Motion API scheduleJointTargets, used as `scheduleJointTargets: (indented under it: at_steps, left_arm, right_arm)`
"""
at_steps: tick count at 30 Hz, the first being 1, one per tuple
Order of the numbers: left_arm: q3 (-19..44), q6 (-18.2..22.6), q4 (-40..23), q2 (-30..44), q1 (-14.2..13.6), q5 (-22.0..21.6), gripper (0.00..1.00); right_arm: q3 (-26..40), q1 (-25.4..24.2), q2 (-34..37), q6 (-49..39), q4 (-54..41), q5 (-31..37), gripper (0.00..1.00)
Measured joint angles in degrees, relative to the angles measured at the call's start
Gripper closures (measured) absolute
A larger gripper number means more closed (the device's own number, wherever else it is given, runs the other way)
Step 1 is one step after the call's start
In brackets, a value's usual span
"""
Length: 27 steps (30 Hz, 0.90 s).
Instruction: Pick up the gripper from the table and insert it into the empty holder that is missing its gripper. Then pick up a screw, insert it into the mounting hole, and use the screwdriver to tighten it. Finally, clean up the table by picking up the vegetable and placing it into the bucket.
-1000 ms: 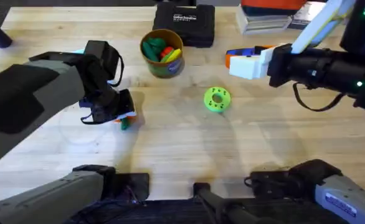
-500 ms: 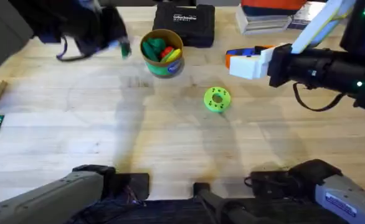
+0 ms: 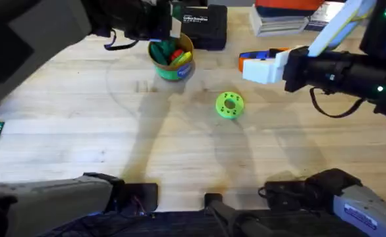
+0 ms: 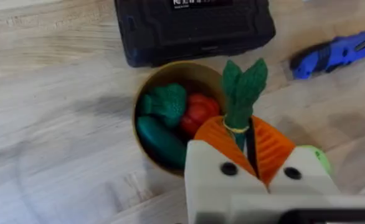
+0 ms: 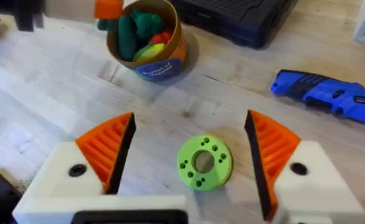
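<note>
Low in the left wrist view, the left gripper (image 4: 248, 146) pinches the ribbed dark-green vegetable (image 4: 241, 93) between orange pads just over the round bucket's (image 4: 146, 149) rim, the boxy black case (image 4: 195, 28) beyond, while the right gripper (image 5: 189, 158) gapes wide to the right of the lime perforated disc (image 5: 204, 162).

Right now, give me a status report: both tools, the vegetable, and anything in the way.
Left tool shut on vegetable, over bucket. Right tool open, to the right of green disc. Bucket already holds other toy veg; rim unobstructed.
</note>
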Motion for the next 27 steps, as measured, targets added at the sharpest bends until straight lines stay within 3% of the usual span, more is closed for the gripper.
scheduleJointTargets:
  at_steps: [4,6,11,14,20,27]
  left_arm:
    - [0.0,7.2,0.0,2.5,0.2,0.1,0.981]
    - [0.0,9.3,0.0,3.3,0.2,0.1,0.921]
    - [0.0,11.7,0.2,4.1,0.2,0.2,0.428]
    - [0.0,12.3,0.2,4.1,0.2,0.2,0.066]
    - [0.0,14.8,0.0,2.3,0.2,0.2,0.025]
    - [0.6,15.7,-8.2,-10.4,0.2,0.2,0.022]
  right_arm:
    - [0.0,0.0,0.0,0.0,0.0,0.0,0.007]
    - [0.0,0.0,0.0,0.0,0.0,0.0,0.009]
    - [0.0,0.0,0.0,0.0,0.0,0.1,0.009]
    - [0.0,0.0,0.0,0.0,0.0,0.7,0.009]
    - [0.4,-0.5,0.0,0.0,-1.0,1.1,0.008]
    - [10.6,-4.3,-0.1,-3.3,-16.9,1.5,0.008]
